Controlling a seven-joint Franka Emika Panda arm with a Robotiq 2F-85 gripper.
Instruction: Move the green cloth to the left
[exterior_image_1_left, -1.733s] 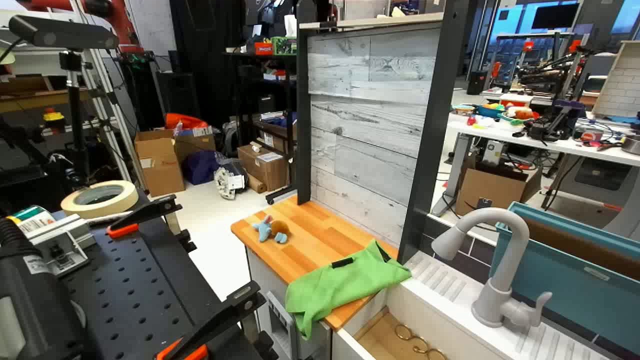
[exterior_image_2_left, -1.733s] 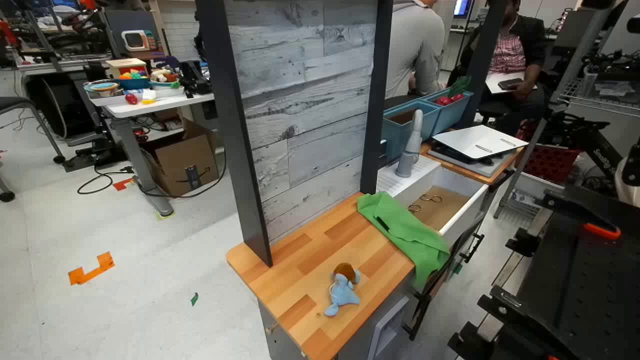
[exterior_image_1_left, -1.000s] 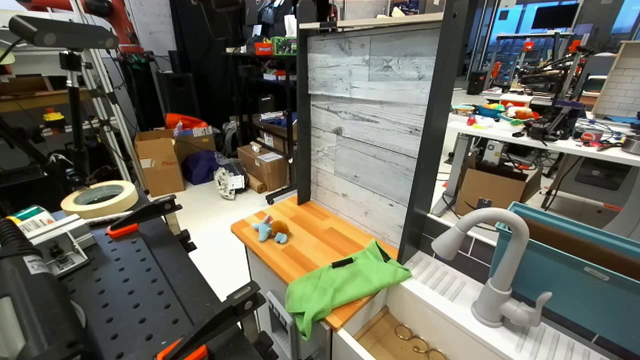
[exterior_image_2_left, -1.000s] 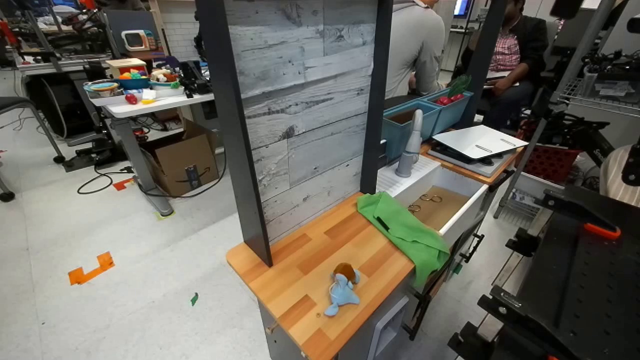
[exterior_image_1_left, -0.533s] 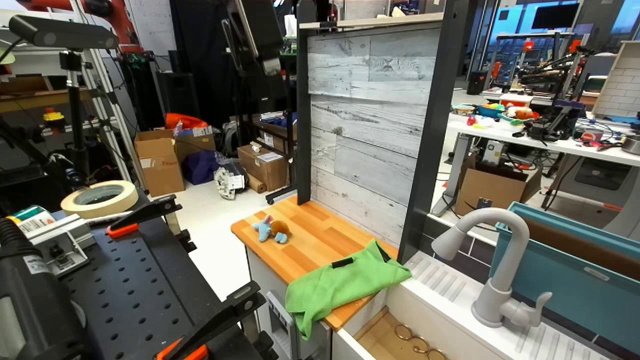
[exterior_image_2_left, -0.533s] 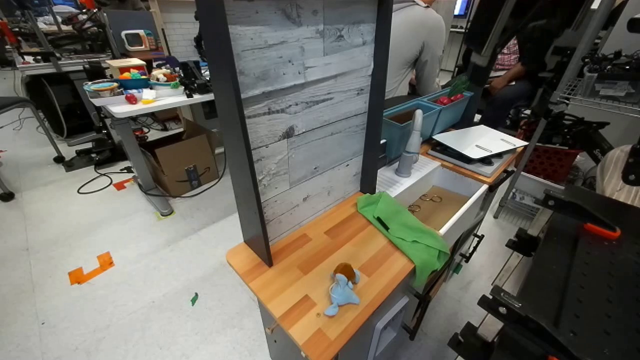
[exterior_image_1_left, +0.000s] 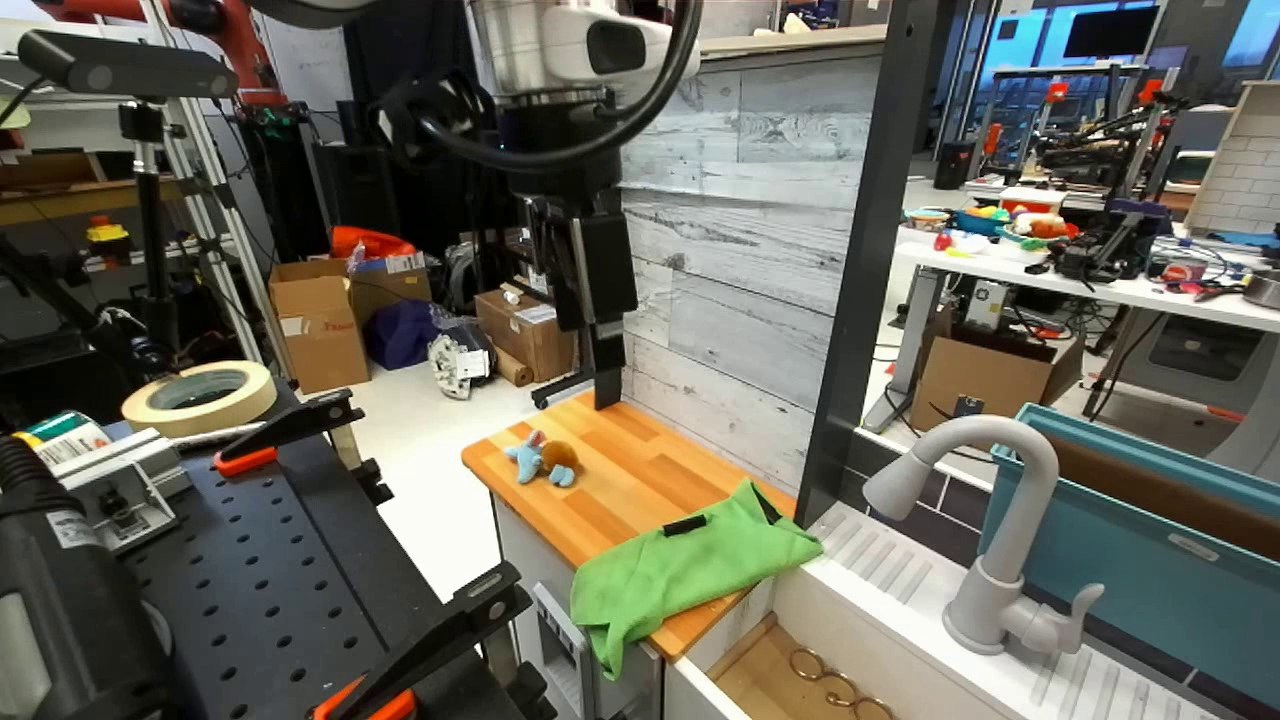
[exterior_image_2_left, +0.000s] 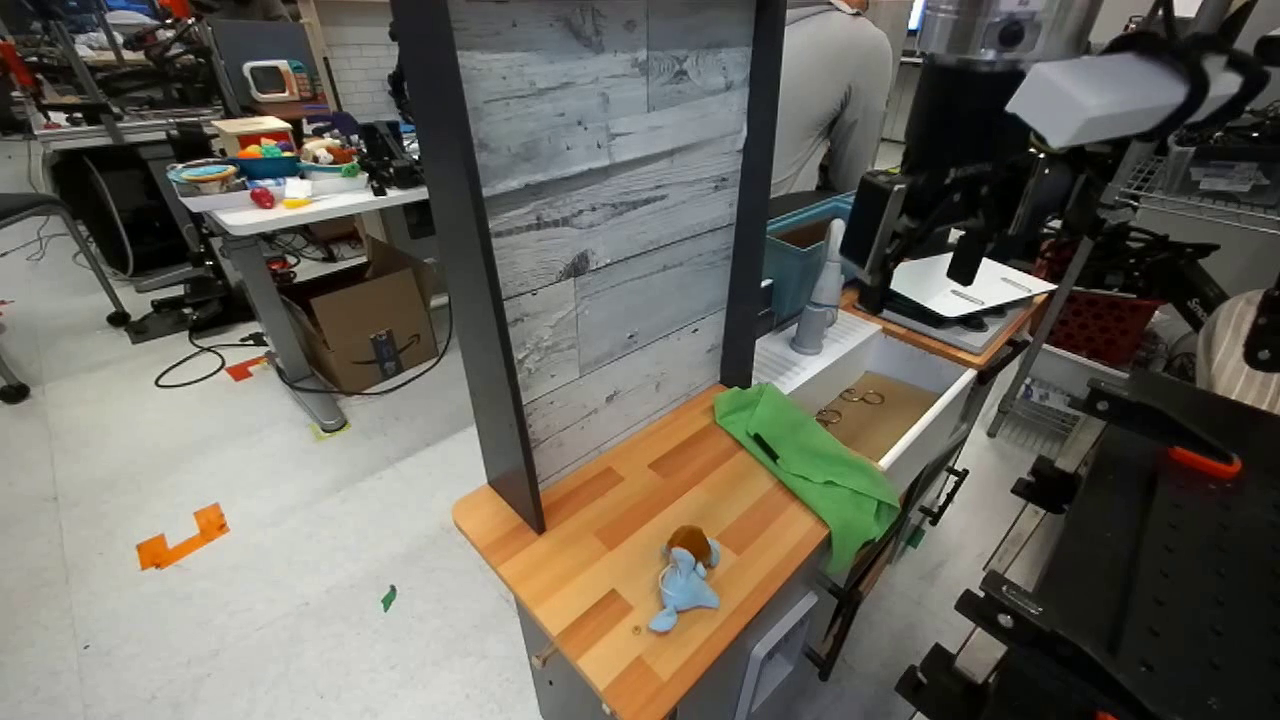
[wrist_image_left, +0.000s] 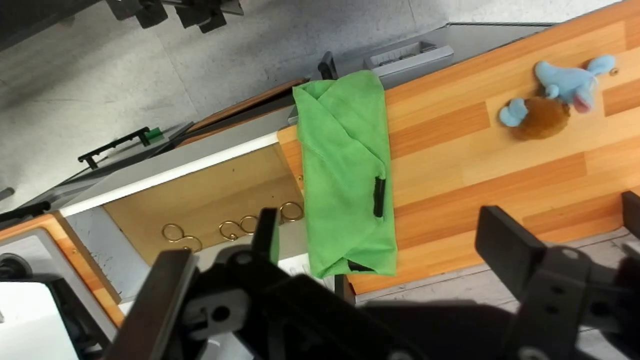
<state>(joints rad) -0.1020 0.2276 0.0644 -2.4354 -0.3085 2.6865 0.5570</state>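
Observation:
The green cloth (exterior_image_1_left: 690, 570) lies folded across the end of the wooden countertop (exterior_image_1_left: 620, 440) beside the sink, one end hanging over the front edge. It has black patches. It also shows in an exterior view (exterior_image_2_left: 800, 450) and in the wrist view (wrist_image_left: 345, 150). My gripper (exterior_image_1_left: 592, 345) hangs pointing down, well above the countertop and apart from the cloth. In an exterior view the gripper (exterior_image_2_left: 918, 275) shows two separated fingers. In the wrist view the gripper (wrist_image_left: 377, 212) is wide open and empty, the cloth below between its fingers.
A blue and brown plush toy (exterior_image_1_left: 543, 460) lies on the countertop's far end. A grey wood-look panel (exterior_image_2_left: 620, 220) stands along the back edge. A white sink basin (exterior_image_2_left: 930, 415) with brass rings and a grey faucet (exterior_image_1_left: 1010, 540) adjoin the cloth. A black perforated table (exterior_image_1_left: 270, 560) stands opposite.
The arm and gripper have come into both exterior views from above and moved down over the counter area. The cloth and toy have not moved.

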